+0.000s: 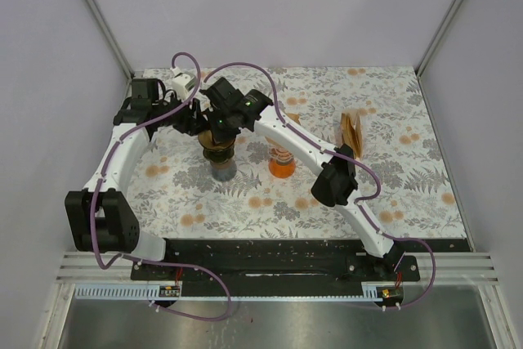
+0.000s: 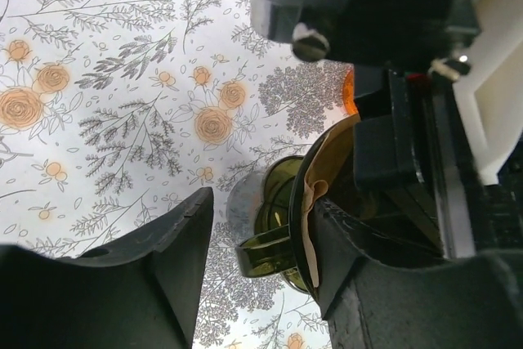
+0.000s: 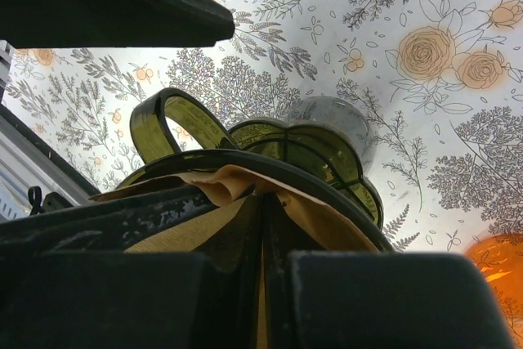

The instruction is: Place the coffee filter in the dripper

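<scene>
Between my left claw point(image 2: 261, 212) and right claw point(image 3: 263, 284) I count one dripper point(image 3: 304, 153), one filter point(image 3: 225, 190) and one grey cup point(image 1: 223, 172). Right of them I count one orange cup point(image 1: 281, 167) and one filter stack point(image 1: 353, 131).

A floral tablecloth point(image 1: 409, 185), printed with grey foliage and orange roses, covers the table. An orange translucent cup point(image 1: 282, 166) stands on it near the middle. A grey round vessel point(image 1: 223, 172) stands just left of that cup, and an upright stack of brown paper point(image 1: 353, 132) stands well apart to the cup's right.
</scene>
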You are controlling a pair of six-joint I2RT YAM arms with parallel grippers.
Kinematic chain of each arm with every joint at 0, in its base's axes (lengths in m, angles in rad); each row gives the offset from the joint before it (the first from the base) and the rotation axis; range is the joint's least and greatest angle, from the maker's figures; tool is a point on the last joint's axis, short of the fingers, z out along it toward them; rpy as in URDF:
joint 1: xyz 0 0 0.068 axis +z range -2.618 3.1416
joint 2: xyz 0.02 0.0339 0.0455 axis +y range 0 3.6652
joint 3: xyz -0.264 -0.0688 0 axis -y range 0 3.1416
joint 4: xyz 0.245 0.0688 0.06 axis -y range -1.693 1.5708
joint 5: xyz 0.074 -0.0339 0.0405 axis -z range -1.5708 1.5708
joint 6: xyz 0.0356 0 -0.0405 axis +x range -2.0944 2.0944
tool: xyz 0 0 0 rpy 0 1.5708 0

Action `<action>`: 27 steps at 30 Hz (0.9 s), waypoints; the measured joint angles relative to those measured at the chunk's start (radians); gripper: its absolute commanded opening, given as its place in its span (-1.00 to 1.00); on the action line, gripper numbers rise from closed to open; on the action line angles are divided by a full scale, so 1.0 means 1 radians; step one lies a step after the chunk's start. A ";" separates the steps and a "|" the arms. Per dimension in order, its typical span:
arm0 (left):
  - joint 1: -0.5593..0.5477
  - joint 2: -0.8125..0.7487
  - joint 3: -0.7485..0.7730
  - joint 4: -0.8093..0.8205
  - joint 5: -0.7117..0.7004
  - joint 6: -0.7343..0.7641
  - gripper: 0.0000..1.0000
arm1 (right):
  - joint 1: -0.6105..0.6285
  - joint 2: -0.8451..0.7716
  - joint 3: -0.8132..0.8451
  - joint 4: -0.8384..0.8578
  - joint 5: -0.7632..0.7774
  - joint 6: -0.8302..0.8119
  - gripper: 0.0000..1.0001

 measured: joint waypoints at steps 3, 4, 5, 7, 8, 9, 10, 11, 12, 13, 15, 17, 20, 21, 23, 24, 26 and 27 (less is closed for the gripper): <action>0.001 0.008 0.000 0.008 0.030 -0.003 -0.21 | 0.000 0.000 -0.001 0.003 0.000 -0.004 -1.00; 0.001 0.010 0.000 0.011 0.037 -0.004 -0.25 | 0.000 0.000 -0.001 0.005 0.000 -0.005 -1.00; 0.001 0.013 0.000 0.016 0.051 -0.005 -0.29 | 0.000 0.000 -0.001 0.007 0.000 -0.006 -1.00; 0.000 0.016 0.000 0.024 0.061 -0.004 -0.54 | 0.000 0.000 -0.002 0.009 -0.006 -0.008 -1.00; 0.000 0.018 0.000 0.029 0.070 -0.005 -0.68 | 0.000 0.000 -0.003 0.013 -0.014 -0.008 -1.00; 0.000 0.018 0.000 0.029 0.075 -0.006 -0.80 | 0.000 0.000 -0.004 0.015 -0.016 -0.010 -1.00; -0.001 0.018 0.000 0.029 0.086 -0.006 -0.92 | 0.001 0.000 -0.005 0.019 -0.018 -0.011 -1.00; -0.002 0.018 0.000 0.029 0.092 -0.005 -1.00 | 0.001 0.000 -0.005 0.022 -0.018 -0.011 -1.00; -0.002 0.018 0.000 0.031 0.094 -0.005 -1.00 | 0.000 0.000 -0.005 0.023 -0.018 -0.012 -1.00; -0.002 0.018 0.000 0.030 0.095 -0.008 -1.00 | 0.000 0.000 -0.005 0.024 -0.018 -0.013 -1.00; -0.002 0.018 0.000 0.030 0.095 -0.008 -1.00 | 0.001 0.000 -0.005 0.024 -0.018 -0.014 -1.00; -0.002 0.018 -0.001 0.031 0.095 -0.007 -1.00 | 0.001 0.000 -0.005 0.025 -0.018 -0.016 -0.92; -0.002 0.016 -0.006 0.036 0.095 -0.003 -1.00 | 0.001 0.000 -0.006 0.027 -0.018 -0.019 -0.80; -0.002 0.015 -0.007 0.038 0.095 0.000 -1.00 | 0.001 -0.003 -0.010 0.031 -0.017 -0.019 -0.77; -0.002 0.011 -0.011 0.041 0.093 0.005 -1.00 | 0.002 -0.013 -0.027 0.043 -0.017 -0.024 -0.62; -0.002 0.009 -0.013 0.041 0.092 0.008 -1.00 | 0.002 -0.023 -0.040 0.051 -0.017 -0.026 -0.56; -0.003 0.005 -0.017 0.042 0.090 0.014 -1.00 | 0.004 -0.052 -0.077 0.072 -0.014 -0.031 -0.50; -0.003 0.003 -0.017 0.044 0.089 0.018 -1.00 | 0.005 -0.068 -0.093 0.080 -0.011 -0.033 -0.49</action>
